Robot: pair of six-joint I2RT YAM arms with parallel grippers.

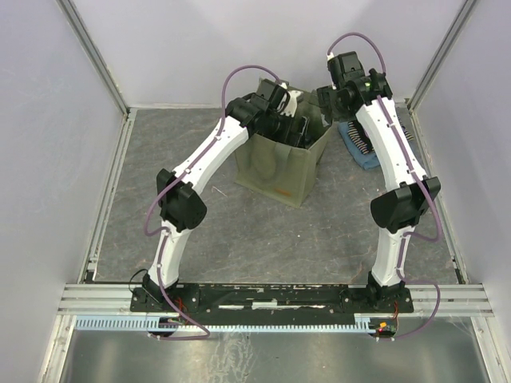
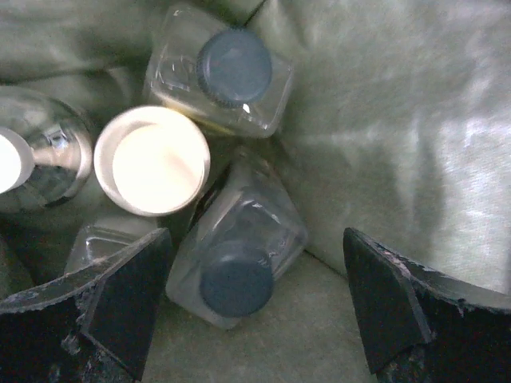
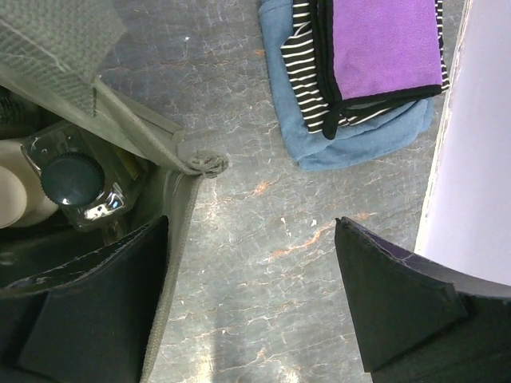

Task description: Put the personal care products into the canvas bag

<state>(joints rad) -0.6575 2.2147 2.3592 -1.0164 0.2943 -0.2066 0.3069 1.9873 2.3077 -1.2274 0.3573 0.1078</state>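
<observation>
Five small containers sit packed together inside the canvas bag (image 2: 383, 120), and only the left wrist view shows them all. A clear rectangular bottle (image 2: 231, 68) with a dark ribbed cap is at the top centre of that frame. A cream-white round jar (image 2: 152, 159) touches it below and to the left. A second clear bottle (image 2: 239, 263) lies tilted at lower centre. A clear round bottle (image 2: 40, 155) with a white cap is at the left edge. A fourth clear bottle (image 2: 104, 239) peeks out at lower left, half hidden.

The right wrist view shows just one capped bottle and a sliver of the jar at its left edge, beyond the bag's stitched rim. The top view shows none of them, only the olive-green boxy fabric outside with a small orange tag, at upper centre.

The left fingers (image 2: 254, 247) are spread wide inside the bag above the tilted bottle and grip nothing. The right fingers (image 3: 251, 231) are also wide apart and hold nothing; one overlaps the bag's rim and the other hangs over bare table (image 3: 263, 207), which is grey with a cracked-stone pattern.

A folded cloth (image 3: 351, 72), in blue, striped and purple layers, lies on the table at the upper right, apart from the bag.
</observation>
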